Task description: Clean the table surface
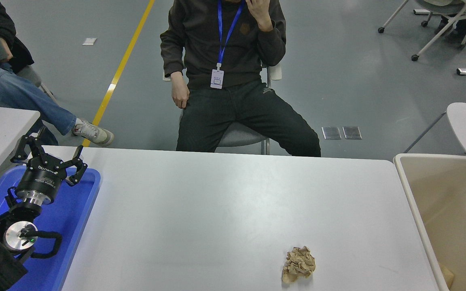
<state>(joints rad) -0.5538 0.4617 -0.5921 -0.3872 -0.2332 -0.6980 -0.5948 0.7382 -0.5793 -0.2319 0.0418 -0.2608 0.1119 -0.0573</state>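
While the left tool (49,155) hangs spread apart over the blue tray (77,218), crumpled paper (298,264) lies on the table surface (225,210)

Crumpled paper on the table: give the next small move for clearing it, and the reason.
Probably first lower the clear plastic held by the right arm, not in view, into the beige bin and let it go, then pick up the crumpled brown paper. It is the only litter on the table surface, near the front edge and close to the beige bin at the right. The left gripper is open over the blue tray, far off.
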